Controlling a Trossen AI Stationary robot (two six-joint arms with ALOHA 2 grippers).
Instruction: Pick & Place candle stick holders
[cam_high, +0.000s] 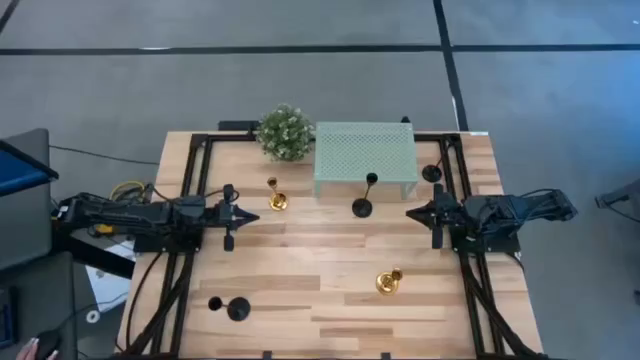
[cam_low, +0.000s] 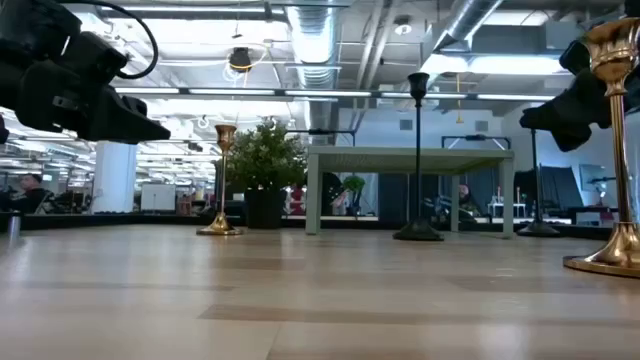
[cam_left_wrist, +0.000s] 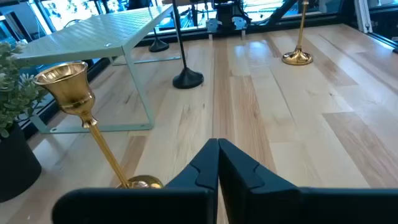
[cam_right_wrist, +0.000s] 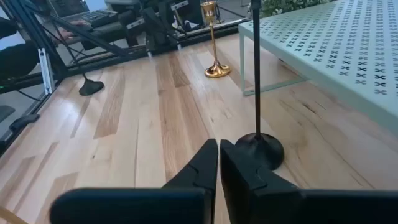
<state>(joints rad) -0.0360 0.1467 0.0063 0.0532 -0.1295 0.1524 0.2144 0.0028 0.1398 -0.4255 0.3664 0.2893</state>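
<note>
The wooden worktop (cam_high: 330, 290) lay under both arms. The mint-green stand (cam_high: 365, 157) stood at the far edge, and the green plant ball (cam_high: 284, 132) sat just beside its left end.

The left arm reached in from the left side. The left gripper (cam_high: 247, 214) hung over the worktop with its fingers pressed together and held nothing. The right arm reached in from the right side. The right gripper (cam_high: 413, 214) also had its fingers pressed together and held nothing. The two grippers pointed at each other, well apart.

One black holder (cam_high: 364, 204) stood upright just in front of the stand, between the two grippers and nearer the right one. Another black holder (cam_high: 432, 172) stood at the right end of the stand, close to the right arm. A third black holder (cam_high: 235, 308) stood near the front left corner, well away from the others.

One gold holder (cam_high: 277, 200) stood upright near the plant, just beyond the left gripper's tips. The other gold holder (cam_high: 389, 281) stood toward the front right of the worktop, apart from both grippers.
</note>
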